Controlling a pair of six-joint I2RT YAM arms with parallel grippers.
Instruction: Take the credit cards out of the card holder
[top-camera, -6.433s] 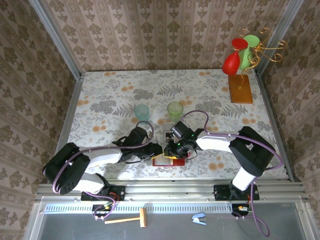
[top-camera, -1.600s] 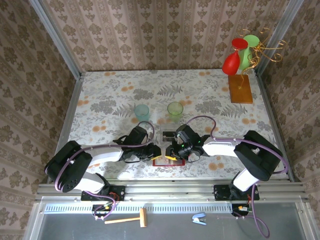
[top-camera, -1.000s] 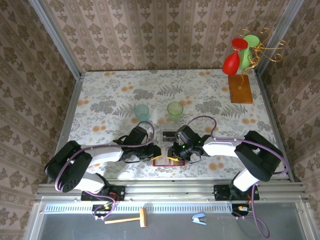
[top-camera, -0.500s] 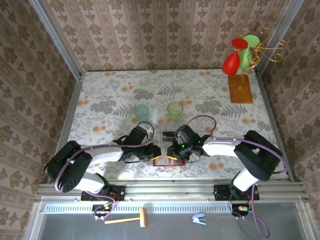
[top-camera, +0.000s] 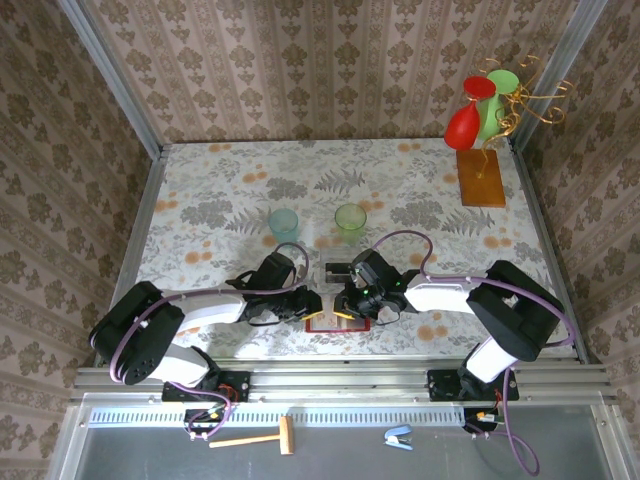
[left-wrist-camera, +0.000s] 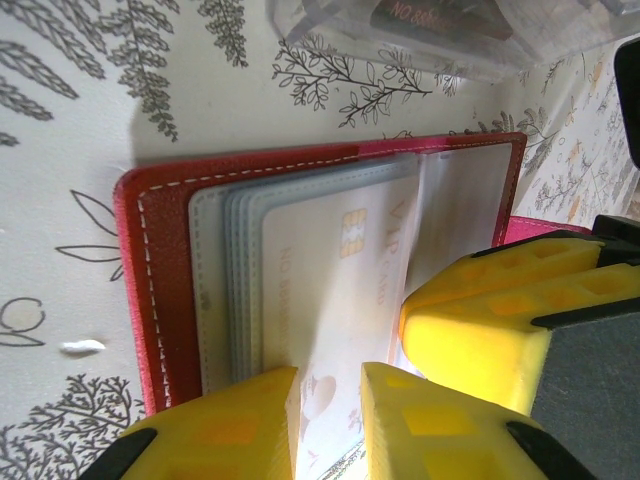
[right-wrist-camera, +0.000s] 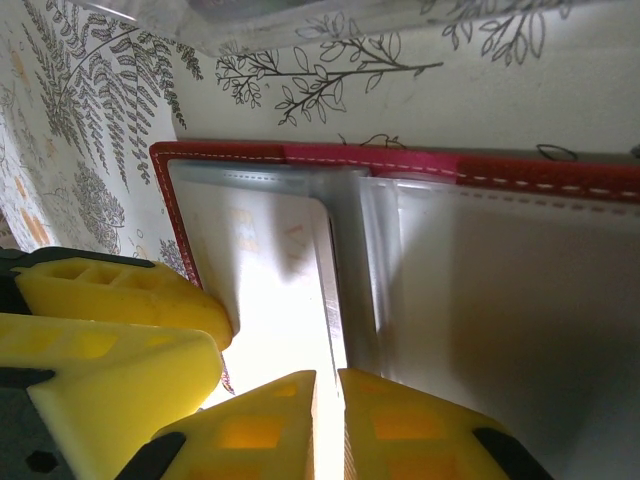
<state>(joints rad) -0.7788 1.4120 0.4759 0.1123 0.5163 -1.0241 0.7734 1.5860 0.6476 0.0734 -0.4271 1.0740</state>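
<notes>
From above, hardly anything has shifted in the last half second: my two arms still meet over the card holder (top-camera: 330, 326), and my right arm lies a little nearer the front edge than it did some seconds ago.

Much is hidden. In the top view both wrists cover the holder, leaving a red sliver. In the left wrist view my yellow fingers (left-wrist-camera: 225, 425) cut off the near ends of the pockets (left-wrist-camera: 225, 290). I cannot tell what the grey leaves stacked behind the front one hold. The print on what lies inside the clear box (left-wrist-camera: 440, 35) is too blurred to read in full.

My left pincer (left-wrist-camera: 328, 420) is part open at the near edge of the holder's leaves, with the pale card (left-wrist-camera: 340, 270) running down between its fingers. My right pincer (right-wrist-camera: 326, 420) has its fingers drawn almost together on a thin pale leaf by the fold (card or bare pocket, I cannot tell which).

The holder lies open like a book on the tabletop (top-camera: 230, 190), near the front edge and just this side of the clear box. Its cover is dark red with pale stitching, and its pockets are grey and see-through. The front pocket shows the pale card, which has a gold chip and the letters VIP
</notes>
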